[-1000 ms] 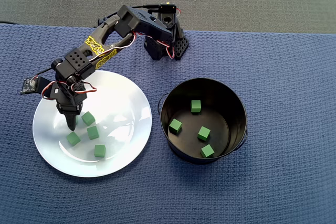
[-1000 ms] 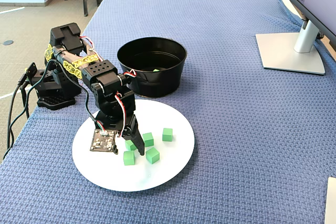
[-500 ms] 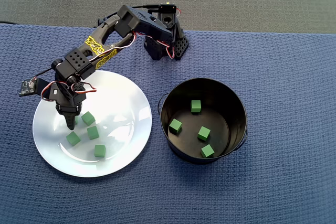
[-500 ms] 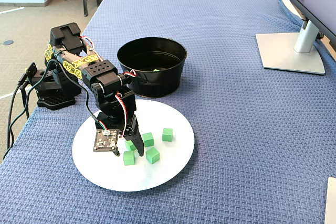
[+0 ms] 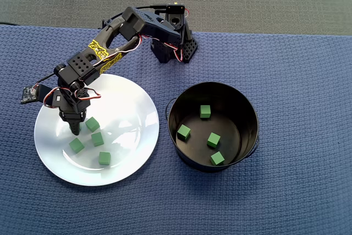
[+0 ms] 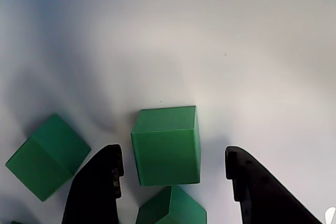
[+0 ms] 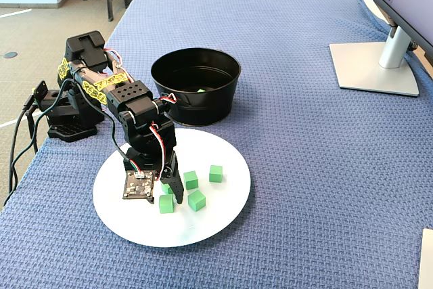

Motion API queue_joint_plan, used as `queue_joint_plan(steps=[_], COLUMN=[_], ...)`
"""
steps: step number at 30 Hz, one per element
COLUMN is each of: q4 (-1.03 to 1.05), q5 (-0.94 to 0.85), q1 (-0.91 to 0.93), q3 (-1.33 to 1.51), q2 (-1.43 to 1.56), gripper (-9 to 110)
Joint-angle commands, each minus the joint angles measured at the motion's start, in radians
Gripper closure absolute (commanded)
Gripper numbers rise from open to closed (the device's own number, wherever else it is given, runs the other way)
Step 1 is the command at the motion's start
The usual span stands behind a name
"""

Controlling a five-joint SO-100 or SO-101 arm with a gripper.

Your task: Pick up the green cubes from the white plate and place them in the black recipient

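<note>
Green cubes (image 5: pixel 210 138): four lie in the black recipient (image 5: pixel 248 115); others wait on the white plate (image 5: pixel 132 105); gripper (image 6: pixel 170 163) partly open around one.

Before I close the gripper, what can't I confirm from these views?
- Cube between the fingers: wrist view shows gaps on both sides; fingertips in view.
- Same cube, overhead view: mostly hidden under the gripper.
- Black recipient: fixed view shows one cube; the wall hides the others.
- Plate: a fifth cube cannot be confirmed overhead.
</note>
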Motion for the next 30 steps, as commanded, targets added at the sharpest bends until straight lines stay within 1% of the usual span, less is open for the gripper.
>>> queue_joint_plan(steps=[1,3,6,9,11,14,20,24,30], q4=[-0.041,-0.04,-0.04,-0.035,-0.017,-0.006,0.121,0.143,0.126], q5=[0.072,0.091,0.067,0.118,0.227,0.396,0.462,0.5,0.6], q1=[0.015,0.018,0.014,0.018,0.031,0.055,0.005,-0.137,-0.512], q3=[-0.038,-0.048,-0.028,-0.028,-0.02,0.04,0.097,0.245,0.523], q2=[0.021,0.026,0.026,0.055,0.127,0.311,0.603,0.808,1.023], gripper=[102,102,102,102,102,102,102,102,102])
